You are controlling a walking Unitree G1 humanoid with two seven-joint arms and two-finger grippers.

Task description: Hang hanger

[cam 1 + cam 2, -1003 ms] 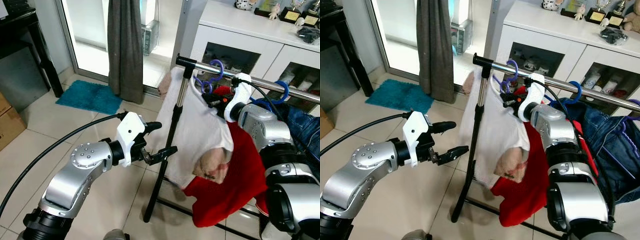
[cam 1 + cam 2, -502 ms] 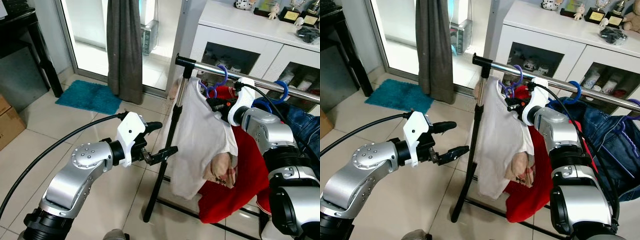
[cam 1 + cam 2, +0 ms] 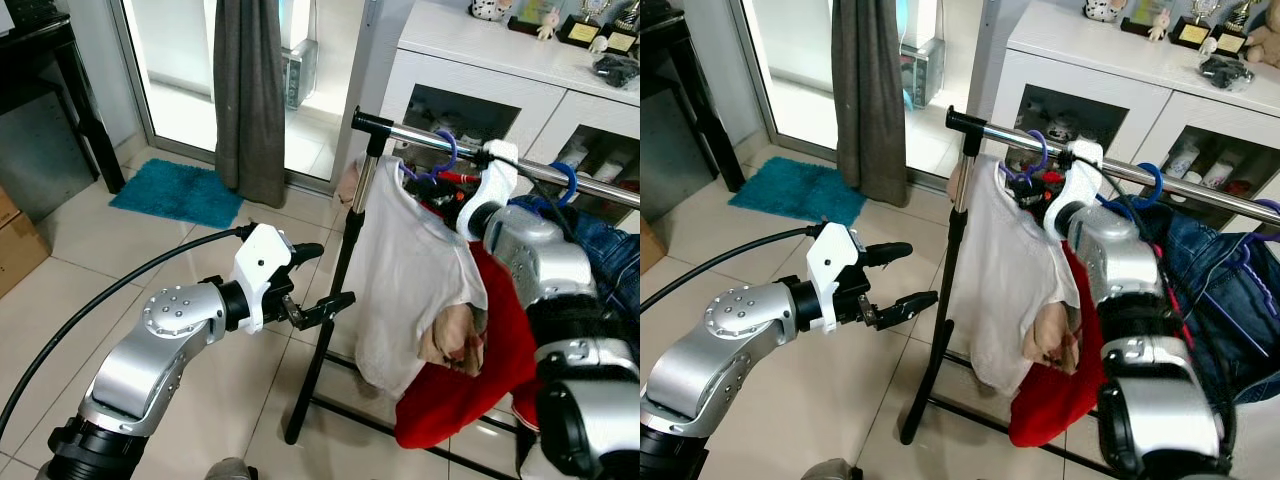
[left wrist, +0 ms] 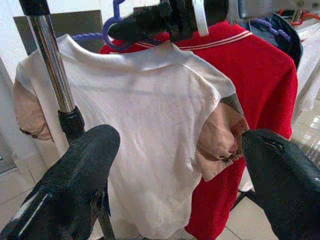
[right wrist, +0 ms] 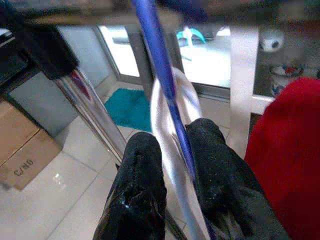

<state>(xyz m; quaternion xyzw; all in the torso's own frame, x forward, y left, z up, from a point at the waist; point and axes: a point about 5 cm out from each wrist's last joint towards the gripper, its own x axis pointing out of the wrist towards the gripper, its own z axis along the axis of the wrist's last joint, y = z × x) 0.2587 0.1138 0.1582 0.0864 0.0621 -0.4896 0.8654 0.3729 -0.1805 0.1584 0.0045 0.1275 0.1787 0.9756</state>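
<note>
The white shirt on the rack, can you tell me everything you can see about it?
The white shirt is soft cloth with short tan sleeves. It hangs on a purple hanger whose hook sits over the shiny metal rail, close to the rail's black end. The right gripper is pinching the hanger's neck. A red shirt hangs right behind it, touching. The left gripper waits open beside the rack's pole, not touching the shirt.

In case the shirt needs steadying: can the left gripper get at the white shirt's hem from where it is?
Probably yes. The left gripper is open, beside the shirt, with just the rack's post between them.
</note>
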